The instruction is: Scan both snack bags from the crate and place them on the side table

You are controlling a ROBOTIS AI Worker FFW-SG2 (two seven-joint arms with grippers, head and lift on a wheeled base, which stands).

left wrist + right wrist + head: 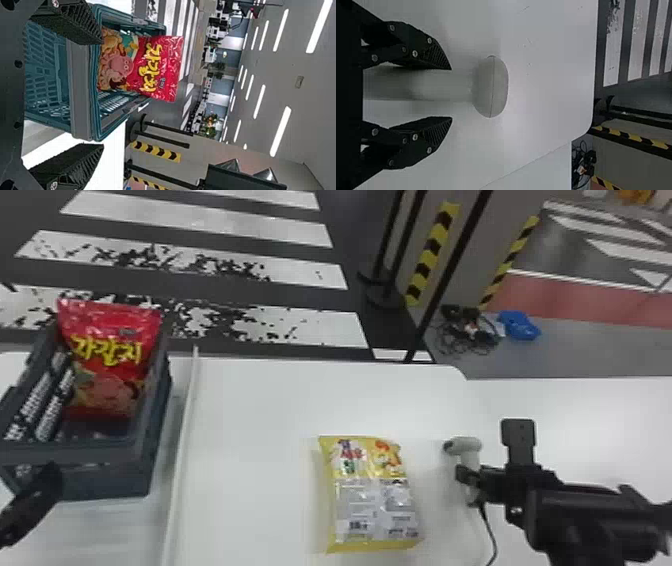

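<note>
Crate (112, 477): yellow-lettered red bag (112, 365) | table (250, 405): yellow bag (372, 495), label side probably up | left gripper (51, 477), right gripper (465, 489): spread

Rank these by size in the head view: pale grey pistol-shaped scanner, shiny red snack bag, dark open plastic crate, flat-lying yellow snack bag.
Crate
Red bag and yellow bag: too alike to rank
Scanner

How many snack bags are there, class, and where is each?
2. The red snack bag stands in the crate; the yellow snack bag lies on the white table, between crate and scanner. More could hide low in the crate.
</note>
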